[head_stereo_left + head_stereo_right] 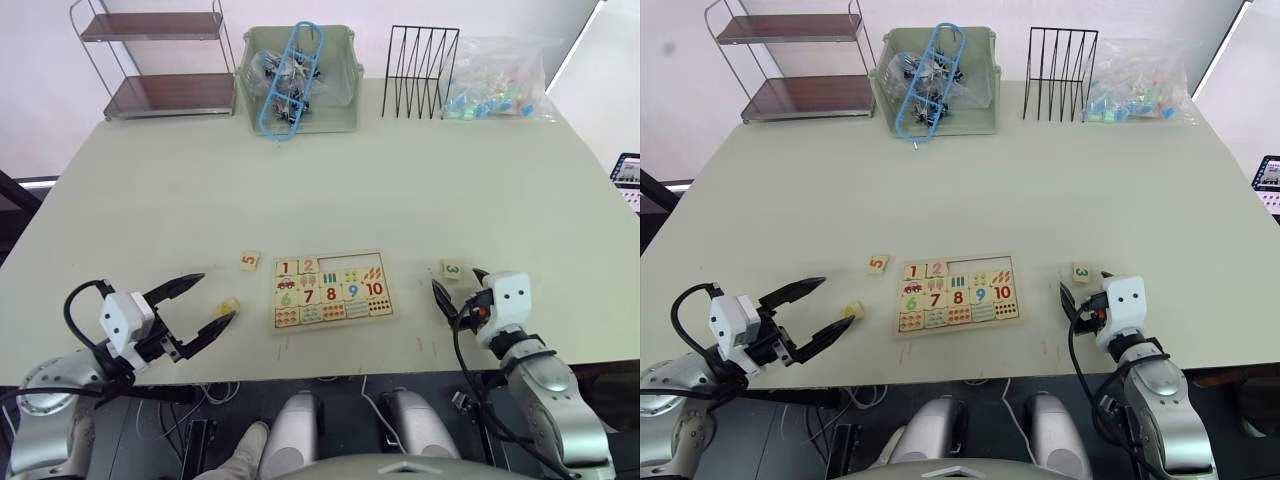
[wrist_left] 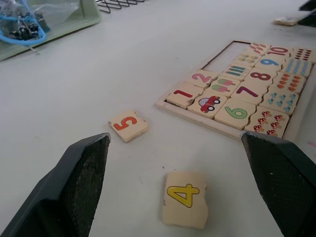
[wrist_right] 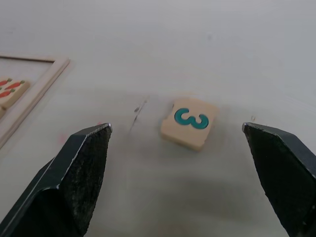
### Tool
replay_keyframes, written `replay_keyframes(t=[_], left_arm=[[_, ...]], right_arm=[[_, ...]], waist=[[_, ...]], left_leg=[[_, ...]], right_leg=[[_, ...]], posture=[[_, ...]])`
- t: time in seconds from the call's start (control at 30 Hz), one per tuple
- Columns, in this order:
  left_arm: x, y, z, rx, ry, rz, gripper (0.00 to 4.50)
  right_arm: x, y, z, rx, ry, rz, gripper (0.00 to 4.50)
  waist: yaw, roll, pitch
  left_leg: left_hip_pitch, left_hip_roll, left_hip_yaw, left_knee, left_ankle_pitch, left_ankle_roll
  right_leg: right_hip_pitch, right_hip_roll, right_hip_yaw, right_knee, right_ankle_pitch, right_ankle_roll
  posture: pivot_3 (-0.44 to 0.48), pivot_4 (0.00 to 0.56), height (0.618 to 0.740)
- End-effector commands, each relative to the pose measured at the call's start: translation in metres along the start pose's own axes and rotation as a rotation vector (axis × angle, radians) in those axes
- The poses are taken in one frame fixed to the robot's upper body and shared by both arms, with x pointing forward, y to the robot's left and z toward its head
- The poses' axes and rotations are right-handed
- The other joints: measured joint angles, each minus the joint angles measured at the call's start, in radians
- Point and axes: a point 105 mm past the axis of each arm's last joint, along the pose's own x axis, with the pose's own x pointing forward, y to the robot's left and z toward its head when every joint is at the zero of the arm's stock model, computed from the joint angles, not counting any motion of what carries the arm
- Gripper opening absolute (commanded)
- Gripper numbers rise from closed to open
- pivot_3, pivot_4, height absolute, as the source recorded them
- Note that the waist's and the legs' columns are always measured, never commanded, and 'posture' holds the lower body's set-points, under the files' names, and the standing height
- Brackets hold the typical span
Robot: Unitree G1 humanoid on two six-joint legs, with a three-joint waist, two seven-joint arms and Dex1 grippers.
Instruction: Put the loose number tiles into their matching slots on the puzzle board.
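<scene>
Number tiles are lying loose on the table point(image 1: 150, 200) in three places: the 5 tile point(image 1: 250, 261) is sitting just off the puzzle board's point(image 1: 331, 289) far left corner, the 4 tile point(image 1: 229, 306) is lying nearer the table's front edge on the left, and the 3 tile point(image 1: 452, 269) is resting to the right of the board, apart from it. On the board the 1 point(image 1: 287, 267) and 2 point(image 1: 309, 265) are already seated in the upper row, and the empty slots point(image 2: 223, 55) beside them are showing as bare wood.

The left gripper point(image 1: 200, 306) is hovering with its jaws spread wide and nothing between them, the 4 tile lying just ahead of its fingertips. The right gripper point(image 1: 458, 287) is likewise gaping and empty, with the 3 tile framed between its fingers point(image 3: 74, 173) in the right wrist view.

These tiles are looking light, stiff and thin, probably smooth enough to skid on the tabletop if nudged from one side. I would guess the safest hold is across two opposite edges, pinching low and squarely, since there is little height to grab.

Some things are proving hard to read. From the head views the empty slots are partly blurring into the picture tiles, so their exact count is uncertain. The 4 tile, though, is lying flat on the tabletop.
</scene>
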Motion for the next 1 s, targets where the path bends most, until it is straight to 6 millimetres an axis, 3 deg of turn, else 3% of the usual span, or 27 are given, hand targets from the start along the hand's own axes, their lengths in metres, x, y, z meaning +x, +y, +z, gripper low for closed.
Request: replay_keyframes(t=[0.03, 0.27, 0.93, 1.0], left_arm=[[-0.006, 0.007, 0.013, 0.036, -0.032, -0.053, 4.5], [-0.008, 0.007, 0.029, 0.005, -0.098, -0.152, 4.5], [-0.015, 0.001, 0.028, 0.054, -0.015, -0.329, 4.5], [-0.014, 0.002, 0.028, 0.055, -0.017, -0.335, 4.5]], right_arm=[[0.004, -0.002, 0.013, 0.01, -0.011, -0.061, 4.44], [0.006, -0.014, 0.003, 0.051, 0.081, -0.184, 4.44], [0.009, -0.004, -0.015, 0.07, 0.171, -0.191, 4.44], [0.009, -0.004, -0.016, 0.068, 0.181, -0.196, 3.91]], waist=[[0.0, 0.0, 0.0], [-0.001, 0.0, 0.0], [-0.003, -0.004, -0.002], [-0.003, -0.004, -0.003]], left_leg=[[0.0, 0.0, 0.0, 0.0, 0.0, 0.0], [0.0, 0.0, 0.0, 0.0, 0.0, 0.0], [0.0, 0.001, 0.0, 0.0, 0.0, 0.0], [0.0, 0.001, 0.0, 0.0, 0.0, 0.0]], right_leg=[[0.0, 0.0, 0.0, 0.0, 0.0, 0.0], [0.0, 0.0, 0.0, 0.0, 0.0, 0.0], [0.0, 0.0, 0.0, 0.0, 0.0, 0.0], [0.0, 0.0, 0.0, 0.0, 0.0, 0.0]], posture=[[0.0, 0.15, 0.739], [0.0, 0.15, 0.739], [0.0, 0.15, 0.739], [0.0, 0.15, 0.739]])
